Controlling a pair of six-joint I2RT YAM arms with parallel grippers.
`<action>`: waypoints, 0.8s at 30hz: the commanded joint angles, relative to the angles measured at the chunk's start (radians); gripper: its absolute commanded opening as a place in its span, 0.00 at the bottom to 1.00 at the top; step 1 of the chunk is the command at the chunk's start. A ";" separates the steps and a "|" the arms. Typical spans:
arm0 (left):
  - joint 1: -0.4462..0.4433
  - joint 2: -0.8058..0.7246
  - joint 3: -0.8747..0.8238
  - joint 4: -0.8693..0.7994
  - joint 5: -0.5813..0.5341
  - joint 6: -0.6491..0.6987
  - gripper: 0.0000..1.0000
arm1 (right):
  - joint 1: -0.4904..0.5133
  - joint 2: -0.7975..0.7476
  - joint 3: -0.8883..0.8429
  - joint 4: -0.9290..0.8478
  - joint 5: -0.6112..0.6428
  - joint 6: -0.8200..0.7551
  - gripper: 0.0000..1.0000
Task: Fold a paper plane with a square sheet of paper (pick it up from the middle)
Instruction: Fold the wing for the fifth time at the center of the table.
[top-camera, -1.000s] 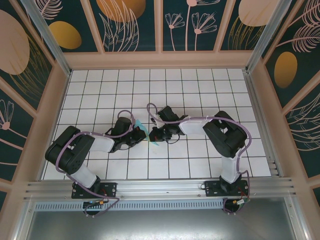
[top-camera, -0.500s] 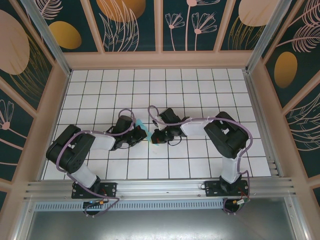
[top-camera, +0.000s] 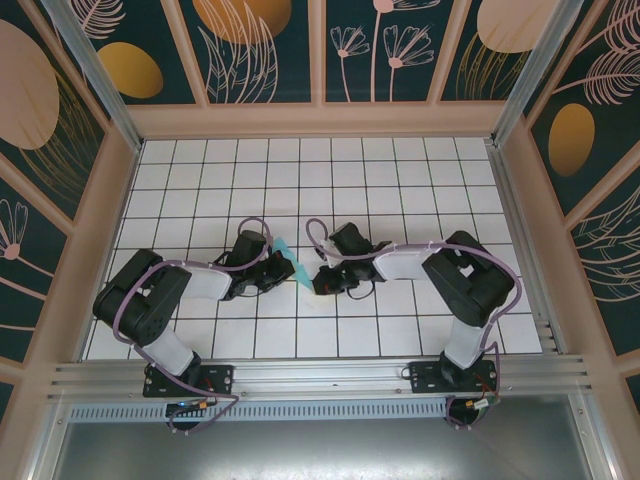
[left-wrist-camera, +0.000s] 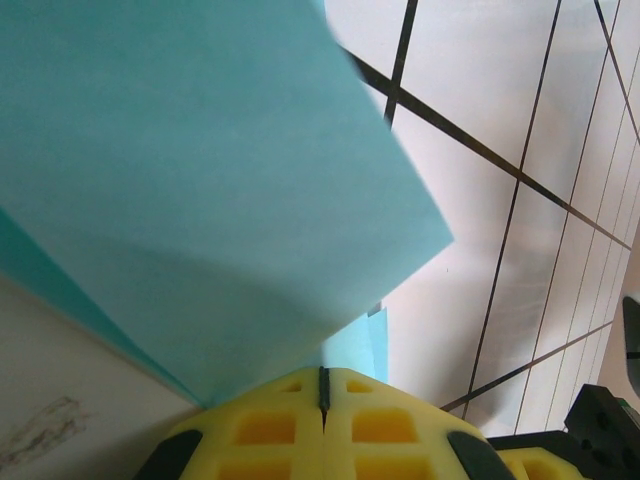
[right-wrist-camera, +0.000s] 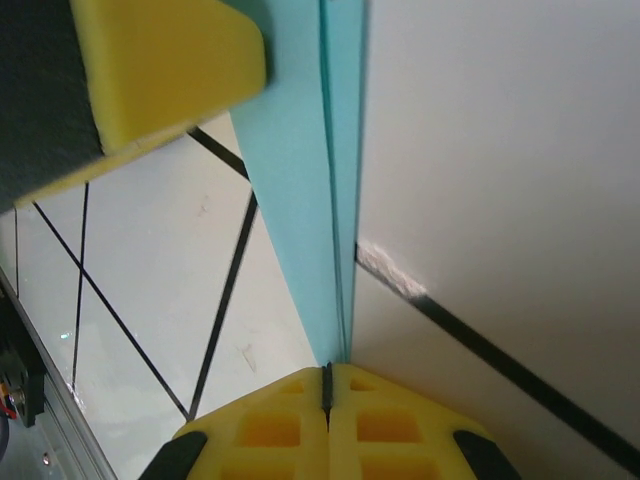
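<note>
Left gripper (left-wrist-camera: 322, 388) and right gripper (right-wrist-camera: 326, 382) are each pinching the folded paper (left-wrist-camera: 200, 180), jaws pressed together on it from opposite sides, the left holding it still while the right slides along the fold, probably to press the crease.

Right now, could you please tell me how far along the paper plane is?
Done: the paper is picked up and folded; the right wrist view shows layers stacked edge-on. In hand: the left hand and right hand are both shut on it. Left: it shows a broad flap, not a slim dart, so more folds likely remain.
</note>
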 joint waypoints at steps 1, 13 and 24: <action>0.006 0.062 -0.023 -0.127 -0.134 0.002 0.00 | -0.001 -0.051 -0.032 -0.177 0.010 -0.022 0.00; 0.005 0.010 -0.022 -0.077 -0.085 0.036 0.01 | 0.003 0.006 0.143 -0.020 0.013 0.037 0.00; 0.005 -0.033 0.020 -0.071 -0.050 0.084 0.05 | 0.005 0.160 0.201 -0.046 0.040 0.011 0.00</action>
